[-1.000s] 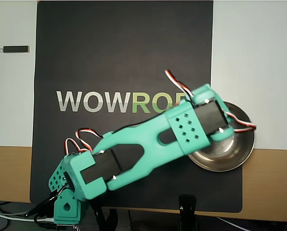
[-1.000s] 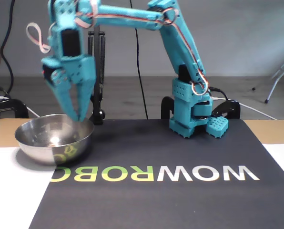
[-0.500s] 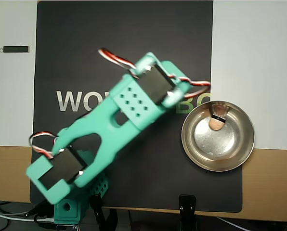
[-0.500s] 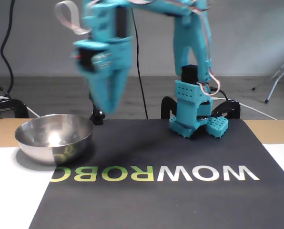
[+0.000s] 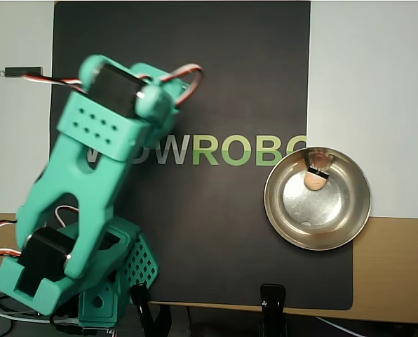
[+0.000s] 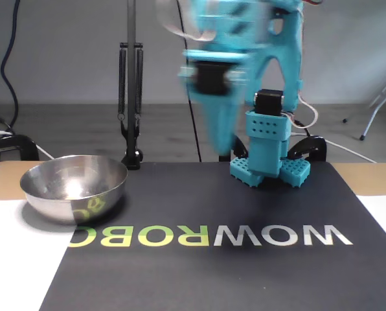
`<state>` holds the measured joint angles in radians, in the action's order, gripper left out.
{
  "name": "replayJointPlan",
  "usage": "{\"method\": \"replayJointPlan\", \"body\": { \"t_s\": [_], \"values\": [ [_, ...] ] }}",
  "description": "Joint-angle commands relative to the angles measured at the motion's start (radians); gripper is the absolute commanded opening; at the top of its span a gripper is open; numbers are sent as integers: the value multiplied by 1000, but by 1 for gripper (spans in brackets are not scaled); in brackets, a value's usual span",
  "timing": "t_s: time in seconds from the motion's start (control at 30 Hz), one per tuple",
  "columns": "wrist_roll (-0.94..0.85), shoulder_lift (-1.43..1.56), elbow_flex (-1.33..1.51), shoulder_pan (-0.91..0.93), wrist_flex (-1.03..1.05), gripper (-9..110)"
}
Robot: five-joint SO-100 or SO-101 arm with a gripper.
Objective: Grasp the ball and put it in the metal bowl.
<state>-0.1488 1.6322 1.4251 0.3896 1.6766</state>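
ball [image 5: 314,180]: inside metal bowl [image 5: 349,217], near its upper rim in overhead view
bowl spot: mat [image 5: 223,239] edge, right side overhead
gripper: blurred, can't tell if spread or pressed
arm [image 5: 90,182]: well apart from bowl

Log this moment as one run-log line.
ball: inside metal bowl | gripper: state unclear | arm: folded back over mat, clear of bowl, blurred in fixed view | task: placement looks done
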Motion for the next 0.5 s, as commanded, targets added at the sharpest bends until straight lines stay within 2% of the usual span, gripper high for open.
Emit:
{"method": "replayJointPlan", "body": {
  "t_s": [0.0,0.47],
  "values": [
    [5,54,9,-66,-2,0],
    [239,48,11,-299,-6,0]
  ]
}}
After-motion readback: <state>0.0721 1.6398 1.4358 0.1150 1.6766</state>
